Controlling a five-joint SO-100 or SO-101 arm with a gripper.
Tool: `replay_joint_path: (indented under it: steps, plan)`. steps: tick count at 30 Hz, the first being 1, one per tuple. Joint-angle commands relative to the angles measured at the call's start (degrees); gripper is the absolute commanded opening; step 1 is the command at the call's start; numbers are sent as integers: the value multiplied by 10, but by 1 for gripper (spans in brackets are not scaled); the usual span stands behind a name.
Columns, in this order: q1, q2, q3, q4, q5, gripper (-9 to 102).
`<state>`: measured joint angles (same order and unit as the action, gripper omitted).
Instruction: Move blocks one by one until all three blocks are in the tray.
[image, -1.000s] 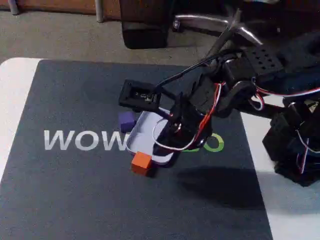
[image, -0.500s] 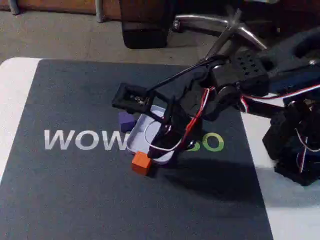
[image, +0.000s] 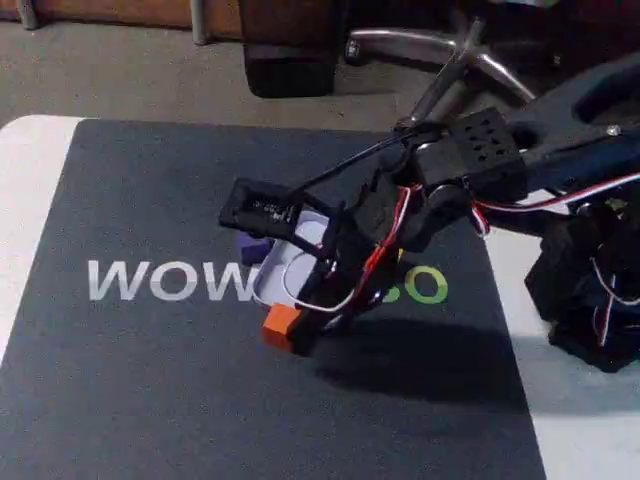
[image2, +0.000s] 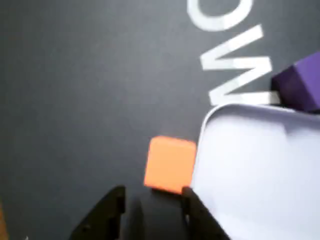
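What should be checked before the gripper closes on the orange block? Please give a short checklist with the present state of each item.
1. Gripper open: ok.
2. Orange block lined up with the gap between the fingers: ok; it sits just ahead of the tips.
3. Fingers around the block: not ok, not yet beside it.
4. Tray rim clear of the fingers: cannot tell; one finger is very near the rim.
5. Purple block out of the way: ok, outside the tray's far side.

purple block (image2: 300, 86) cut by edge, tray (image: 275, 268) partly hidden
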<state>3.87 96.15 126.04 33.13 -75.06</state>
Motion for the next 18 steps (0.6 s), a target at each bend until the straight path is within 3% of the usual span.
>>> replay_joint_path:
  steps: [1, 18]
  plan:
    - [-2, -3, -11, -18, 4, 12]
    - [12, -6, -16, -31, -3, 12]
